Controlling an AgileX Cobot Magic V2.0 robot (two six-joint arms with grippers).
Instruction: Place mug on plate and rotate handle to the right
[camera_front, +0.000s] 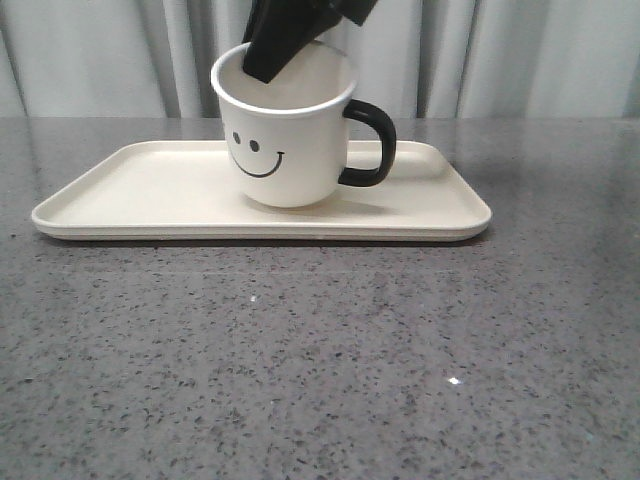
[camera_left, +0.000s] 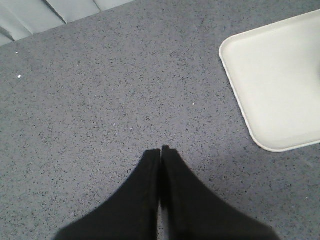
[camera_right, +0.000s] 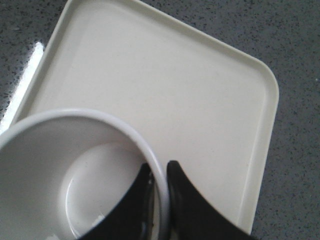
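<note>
**Mug on the tray, rim still pinched**

Speckled grey countertop (camera_front: 320, 380) fills the foreground, bare up to the near rim of the cream plate (camera_front: 120, 200). Off to the left, seen only in its wrist view, the left gripper (camera_left: 160, 150) hovers over open counter with its fingers pressed together, holding nothing, the plate's corner just beside it.

Moving right, the white mug (camera_front: 285, 140) sits near the plate's middle, smiley face toward the camera; it looks slightly tilted, so whether its base is fully flat I cannot tell. The right gripper (camera_right: 159, 172) comes down steeply from above, one finger inside the mug and one outside, closed on the rim wall.

Farthest right, the black handle (camera_front: 372, 145) already points to the right. Judging by that, the job left is a clean release: settle the base flat, open straight and gently, lift vertically so the rim is not dragged or the handle swung.
</note>
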